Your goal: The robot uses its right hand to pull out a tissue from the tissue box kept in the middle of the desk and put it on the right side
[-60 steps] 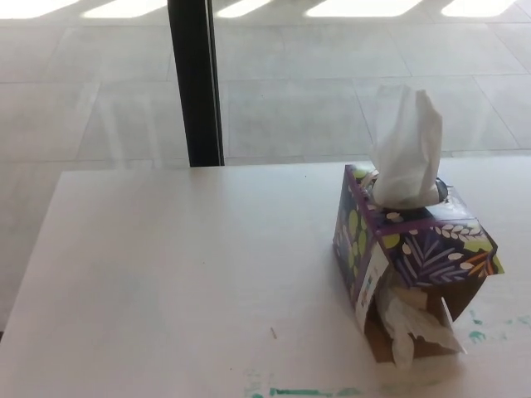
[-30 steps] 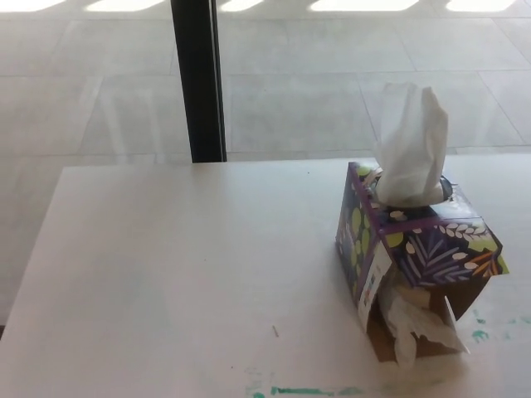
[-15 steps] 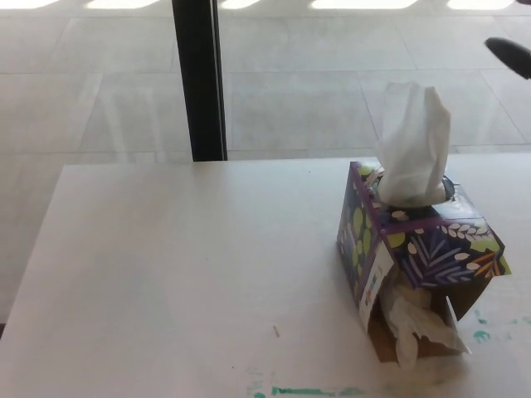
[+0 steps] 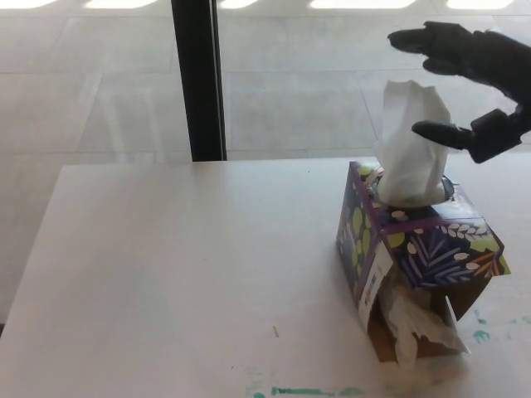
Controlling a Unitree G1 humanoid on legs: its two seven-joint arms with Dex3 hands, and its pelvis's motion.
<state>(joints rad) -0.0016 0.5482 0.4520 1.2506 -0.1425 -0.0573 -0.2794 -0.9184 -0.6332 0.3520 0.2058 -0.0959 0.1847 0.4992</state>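
I see my right hand [image 4: 469,83] up in the air over the far right part of the worktop [image 4: 182,274]. Its fingers [image 4: 419,39] are spread apart and hold nothing. The tissue [image 4: 411,145] sticks straight up out of the tissue box [image 4: 415,249], and one finger is just beside its top. The box sits near the right edge of the worktop. More white paper hangs out of its torn front side.

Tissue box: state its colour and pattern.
The tissue box is purple with green, white and orange leaf print; head view, the only one.
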